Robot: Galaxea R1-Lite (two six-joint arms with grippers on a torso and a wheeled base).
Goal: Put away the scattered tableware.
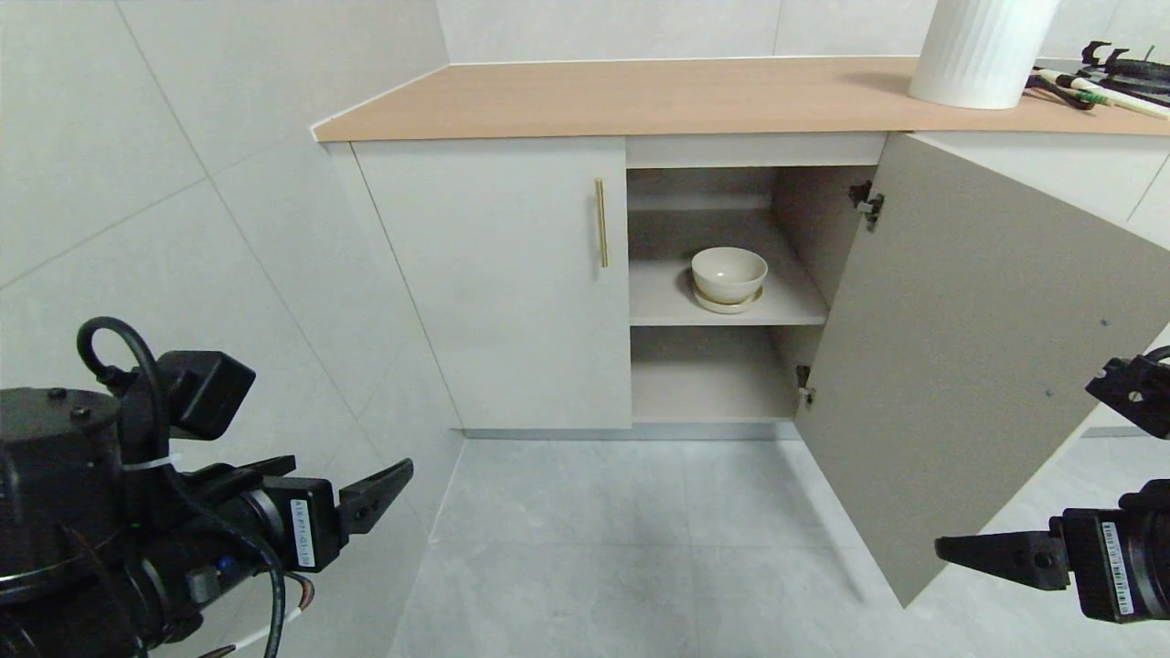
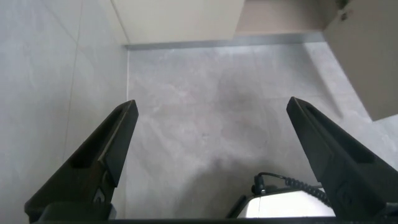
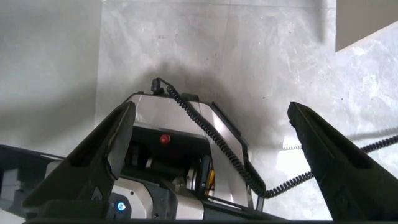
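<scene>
Bowl (image 1: 728,273): cream, upright on plate (image 1: 728,307) (mostly hidden under it), well ahead of fingers (image 2: 106,155). L gripper (image 2: 211,149), R gripper (image 3: 211,149): both spread wide, empty.

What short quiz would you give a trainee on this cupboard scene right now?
1. True or false: the bowl rests on a saucer on the cupboard shelf.
2. Which cupboard door stands open? A left, B right, C both.
3. Fill in: the left tool and the right tool are both ____ and hold nothing.
Key: 1 true; 2 B, the right door; 3 open.
</scene>
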